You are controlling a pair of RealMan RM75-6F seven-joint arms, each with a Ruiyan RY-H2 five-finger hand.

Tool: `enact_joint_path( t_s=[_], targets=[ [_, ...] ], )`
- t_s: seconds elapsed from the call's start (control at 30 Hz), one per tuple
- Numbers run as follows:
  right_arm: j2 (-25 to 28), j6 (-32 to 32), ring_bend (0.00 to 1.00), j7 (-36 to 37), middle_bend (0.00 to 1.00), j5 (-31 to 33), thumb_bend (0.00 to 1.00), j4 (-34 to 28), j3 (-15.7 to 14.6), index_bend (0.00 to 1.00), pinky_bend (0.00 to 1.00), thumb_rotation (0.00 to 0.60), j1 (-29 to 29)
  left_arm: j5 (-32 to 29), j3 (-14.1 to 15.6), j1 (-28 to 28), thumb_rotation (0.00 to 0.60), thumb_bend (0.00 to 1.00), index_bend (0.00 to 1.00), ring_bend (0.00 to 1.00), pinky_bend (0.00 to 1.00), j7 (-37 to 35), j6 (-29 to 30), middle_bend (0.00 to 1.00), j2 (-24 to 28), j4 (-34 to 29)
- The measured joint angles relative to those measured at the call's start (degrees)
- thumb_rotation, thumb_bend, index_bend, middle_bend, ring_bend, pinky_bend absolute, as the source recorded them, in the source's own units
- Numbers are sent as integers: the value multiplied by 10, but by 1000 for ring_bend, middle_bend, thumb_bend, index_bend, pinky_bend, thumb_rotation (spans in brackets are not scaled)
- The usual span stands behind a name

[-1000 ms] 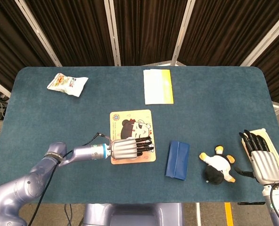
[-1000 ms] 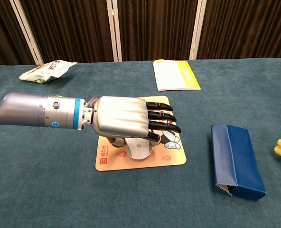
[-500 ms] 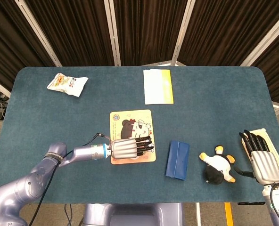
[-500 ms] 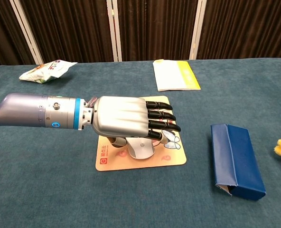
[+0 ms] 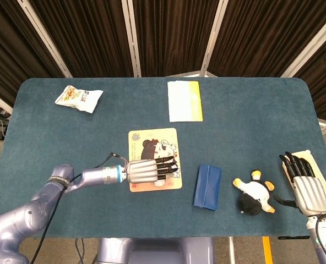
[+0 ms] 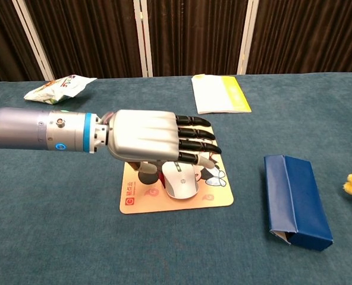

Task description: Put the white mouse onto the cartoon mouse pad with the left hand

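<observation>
White mouse (image 6: 181, 179) on the cartoon pad (image 6: 164, 199), clear only from chest view beneath the spread, empty left hand (image 6: 149, 142).

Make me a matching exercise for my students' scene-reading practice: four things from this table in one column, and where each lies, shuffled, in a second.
Things:
1. white mouse
2. snack bag
3. blue box
4. plush toy

Places:
A. far left corner of the table
B. between the cartoon mouse pad and the plush toy
C. on the cartoon mouse pad, partly under the left hand
D. near the table's front edge, just left of the right hand

Pairs: 1-C, 2-A, 3-B, 4-D
</observation>
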Motion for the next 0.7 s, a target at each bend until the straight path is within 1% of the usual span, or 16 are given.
enact_joint_path(
  t_s=[0.17, 0.37, 0.47, 0.57, 0.7],
  targets=[
    [0, 1, 0, -1, 0, 0, 110, 0, 0, 0, 0, 600, 0, -4, -3, 8, 600, 294, 110, 0, 0, 9, 22, 0, 32, -21],
    [-1, 2, 0, -4, 0, 0, 110, 0, 0, 0, 0, 600, -1, -23, -16, 31, 600, 294, 106, 0, 0, 37, 44, 0, 84, -79],
    [-2, 3, 0, -5, 0, -1, 110, 0, 0, 0, 0, 600, -1, -43, -28, 51, 600, 294, 99, 0, 0, 65, 49, 0, 117, -128],
    [-2, 4, 0, -5, 0, -1, 110, 1, 0, 0, 0, 600, -2, -70, -42, 74, 600, 289, 99, 0, 0, 108, 50, 0, 155, -193],
    [-3, 6, 0, -6, 0, -2, 110, 1, 0, 0, 0, 600, -2, -124, -63, 111, 600, 283, 99, 0, 0, 175, 44, 0, 211, -306]
  ],
)
